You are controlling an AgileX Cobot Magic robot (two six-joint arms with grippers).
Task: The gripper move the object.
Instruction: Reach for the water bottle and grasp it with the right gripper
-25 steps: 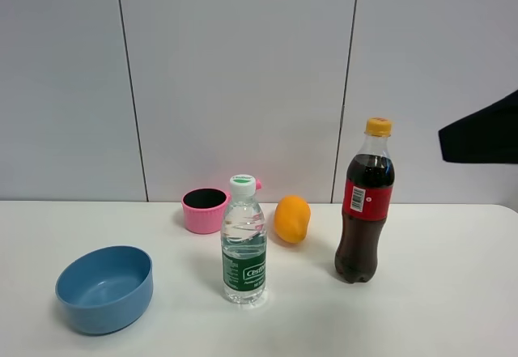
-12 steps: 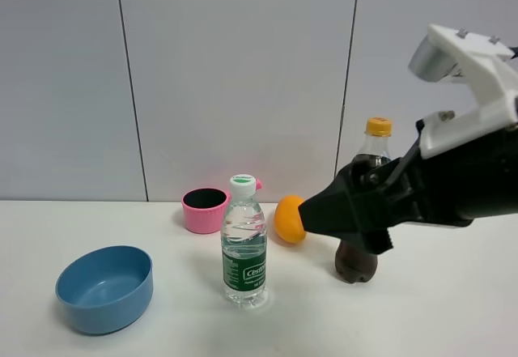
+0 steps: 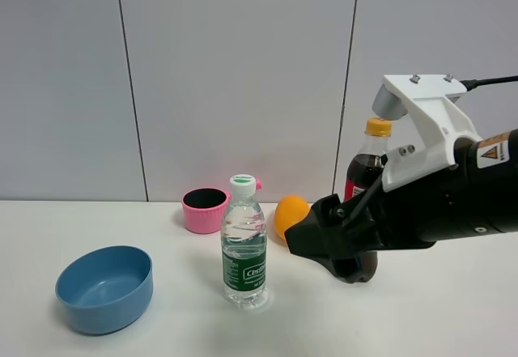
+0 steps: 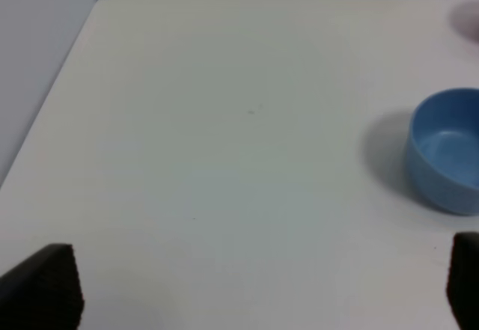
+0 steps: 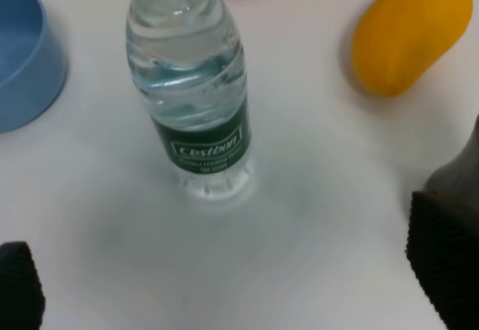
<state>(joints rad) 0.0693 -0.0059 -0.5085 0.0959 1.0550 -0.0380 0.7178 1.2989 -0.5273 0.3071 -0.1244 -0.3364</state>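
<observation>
Advanced leftward, right gripper (image 3: 301, 240) hangs near water bottle (image 3: 244, 244), not touching.

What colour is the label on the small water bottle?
Dark green, white lettering; water bottle label clearest in right wrist view.

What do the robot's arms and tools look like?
The right tool is black and angular, narrowing toward its tip. A white bracket with a grey cylinder sits on it, a black cable leaves it, and a small warning label marks the body. Of the left tool only two black fingertips show.
</observation>
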